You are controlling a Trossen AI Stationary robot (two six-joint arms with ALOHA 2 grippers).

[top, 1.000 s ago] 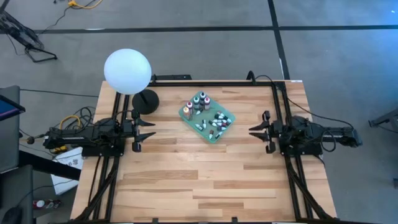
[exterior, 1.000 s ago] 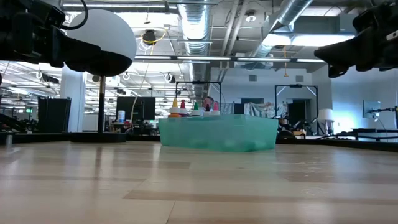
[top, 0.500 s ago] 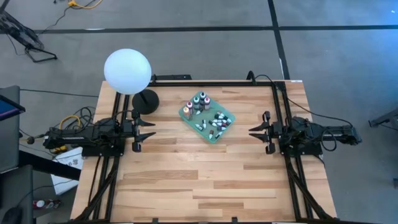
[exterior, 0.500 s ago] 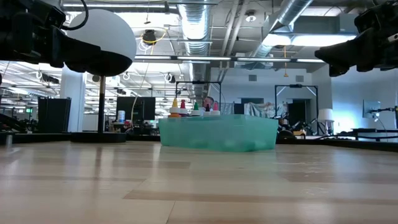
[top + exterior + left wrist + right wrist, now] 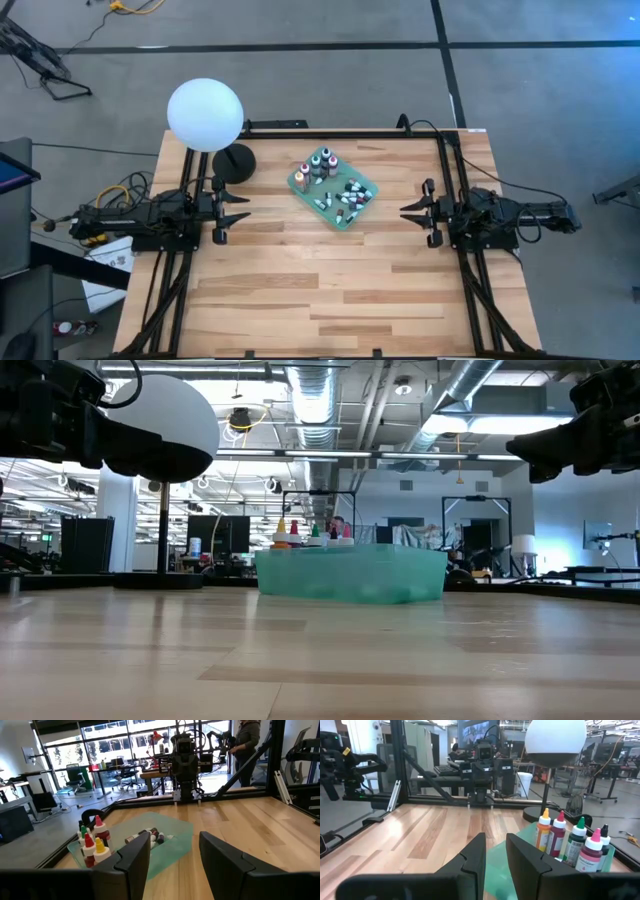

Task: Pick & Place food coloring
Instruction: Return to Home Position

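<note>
The food coloring stands and lies in a green tray [image 5: 333,188] on the wooden table, far of centre. Larger bottles [image 5: 318,165] with green, pink, yellow and black caps stand upright in the tray's far-left part. Small tubes [image 5: 349,194] lie on the tray floor beside them. My left gripper [image 5: 240,208] hangs level at the table's left side, open, pointing toward the tray with nothing between its fingers [image 5: 134,865]. My right gripper [image 5: 407,210] hangs level at the right side, open by a narrower gap, fingers [image 5: 476,854] bare.
A white globe lamp [image 5: 205,115] on a black base [image 5: 235,162] stands at the far left, close to the tray. Black frame rails [image 5: 450,180] run along the table's left, right and far edges. Bare wood [image 5: 320,290] fills the near half. A person [image 5: 247,740] stands beyond the table.
</note>
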